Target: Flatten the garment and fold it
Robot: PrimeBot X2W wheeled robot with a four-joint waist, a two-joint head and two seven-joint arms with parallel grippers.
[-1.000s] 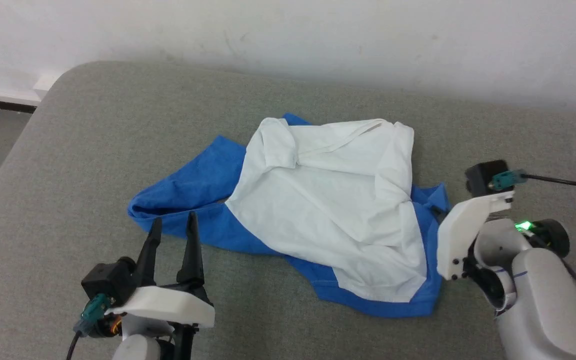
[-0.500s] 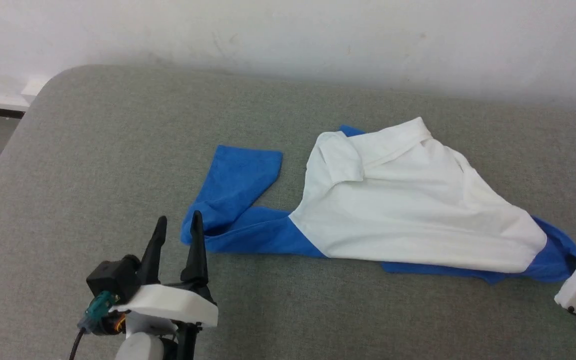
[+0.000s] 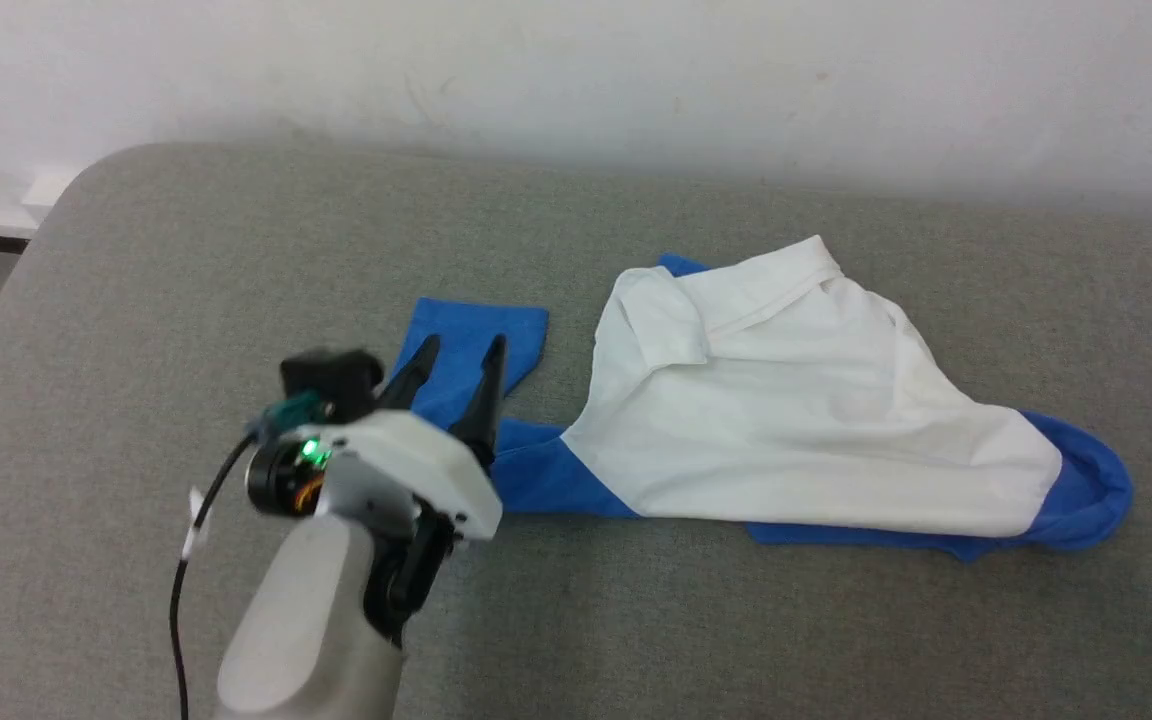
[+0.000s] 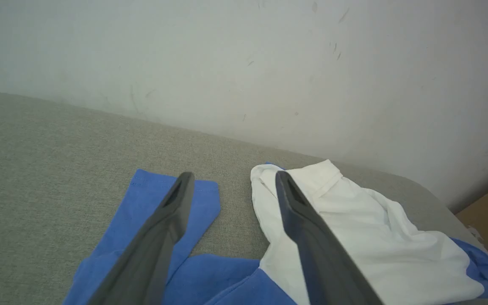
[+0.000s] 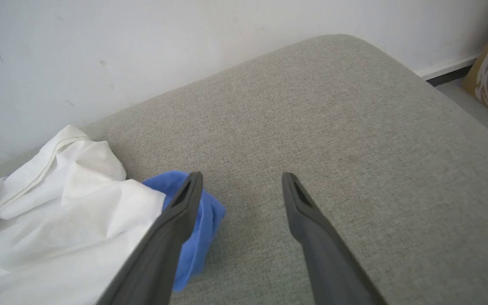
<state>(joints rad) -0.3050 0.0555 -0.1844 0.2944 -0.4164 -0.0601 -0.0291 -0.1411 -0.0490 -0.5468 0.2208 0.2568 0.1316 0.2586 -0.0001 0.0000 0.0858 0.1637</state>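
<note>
Left gripper (image 3: 464, 348) has swung forward, fingers spread over the blue sleeve (image 3: 528, 342); right gripper (image 5: 242, 176) spread too, empty. Shirt (image 3: 806, 420) looks soft, limp, light: pinch the cuff (image 3: 476, 312) just ahead.

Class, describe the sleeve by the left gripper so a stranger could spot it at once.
Start at the grey cushion below the white wall; the garment lies on it. At its left end, by the left gripper, a blue sleeve bends toward the wall, cuff flat and square, unlike the bunched blue end at right.
</note>
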